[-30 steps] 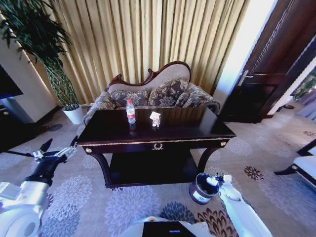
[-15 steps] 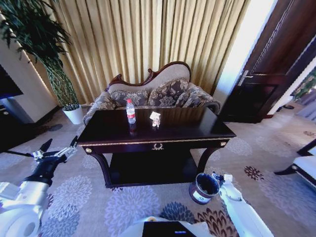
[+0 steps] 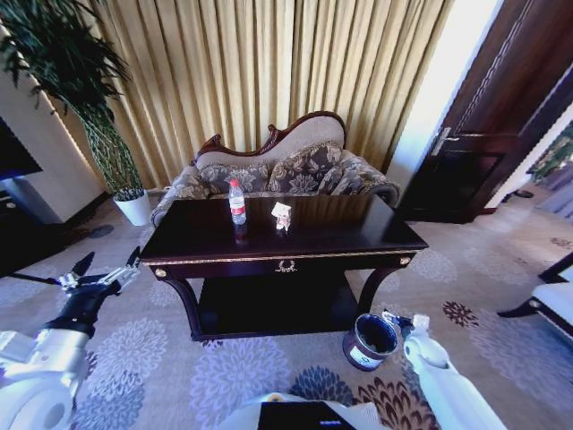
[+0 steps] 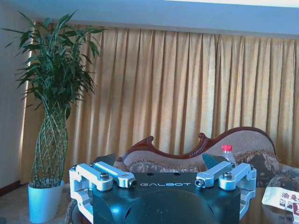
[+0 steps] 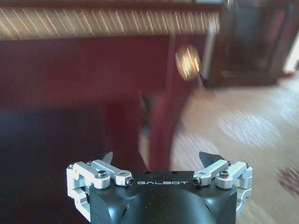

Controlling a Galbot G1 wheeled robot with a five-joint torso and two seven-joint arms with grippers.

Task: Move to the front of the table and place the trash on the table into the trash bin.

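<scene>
Robot is sitting in front of the table, so the approach part looks done. One item binned already as far as I can judge.

- The bottle is standing upright on the table top, toward the far edge, left of centre.
- The crumpled paper is lying on the table just right of the bottle, apart from it.
- The trash bin is sitting on the carpet near the table's front right leg.
- The left gripper is hanging off the table's front left corner, fingers apart, empty.
- The right gripper is hovering low by the table's right leg, just beside the bin, fingers apart, empty.

Remaining: pick both items and drop them in the bin.
</scene>
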